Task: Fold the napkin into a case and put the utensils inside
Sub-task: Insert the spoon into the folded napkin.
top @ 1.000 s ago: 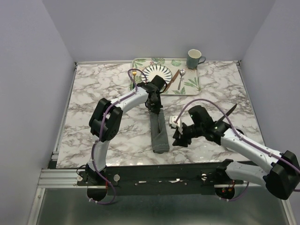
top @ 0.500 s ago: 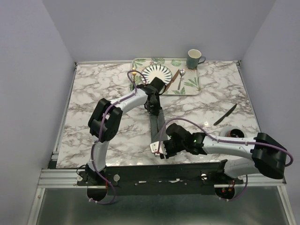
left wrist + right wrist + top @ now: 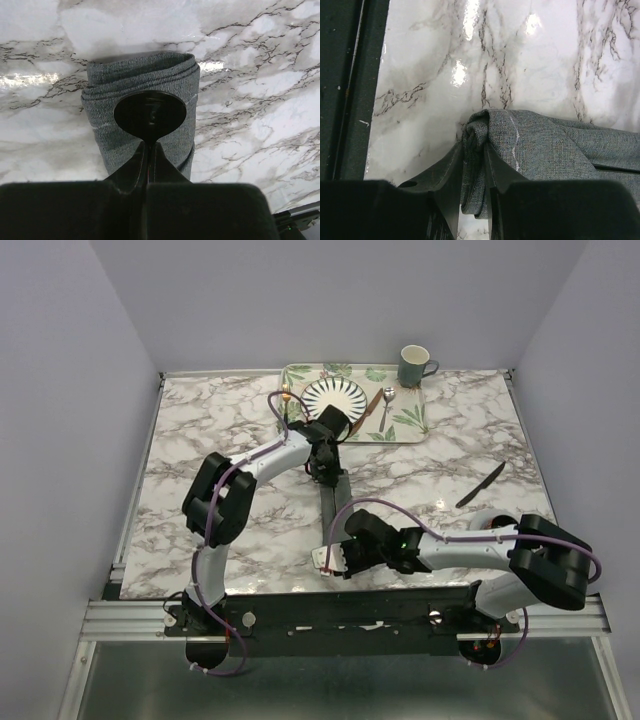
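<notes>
Mid-frame in the top view, our left gripper [image 3: 325,464] sits with fingers together over the case's [image 3: 332,504] upper end. Lower centre, our right gripper [image 3: 474,152] pinches its other end.

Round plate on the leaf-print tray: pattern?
Round plate: dark radial stripes on white, best in top external view.

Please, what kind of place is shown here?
Probably a robot test cell staged as a dining table: plain walls around a marble-patterned tabletop, a leaf-print tray, striped plate and mug.
</notes>
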Robot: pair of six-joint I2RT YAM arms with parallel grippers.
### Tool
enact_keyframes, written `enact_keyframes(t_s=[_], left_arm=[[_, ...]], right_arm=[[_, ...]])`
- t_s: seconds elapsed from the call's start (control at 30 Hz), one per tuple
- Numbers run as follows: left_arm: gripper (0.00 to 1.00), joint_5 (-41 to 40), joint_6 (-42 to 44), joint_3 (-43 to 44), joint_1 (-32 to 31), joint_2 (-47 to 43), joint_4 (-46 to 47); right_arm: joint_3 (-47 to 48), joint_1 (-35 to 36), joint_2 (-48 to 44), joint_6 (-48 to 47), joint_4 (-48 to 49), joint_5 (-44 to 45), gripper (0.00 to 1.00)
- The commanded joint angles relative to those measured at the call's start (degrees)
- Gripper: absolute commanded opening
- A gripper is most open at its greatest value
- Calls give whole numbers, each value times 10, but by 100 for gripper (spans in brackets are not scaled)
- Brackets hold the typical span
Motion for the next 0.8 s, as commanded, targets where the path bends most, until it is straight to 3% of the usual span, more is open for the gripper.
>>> enact_keyframes(t_s=[0.0,0.57,0.77], left_arm=[[0,15,-11,-16,-4,-39,-8],[0,21,-11,-51,-15,-37,-4],[23,11,0,-31,-14,-35,-13]], right_arm=[[10,4,14,-3,24,37,30],[8,4,22,-11,38,53,30],[5,4,6,-14,35,52,35]])
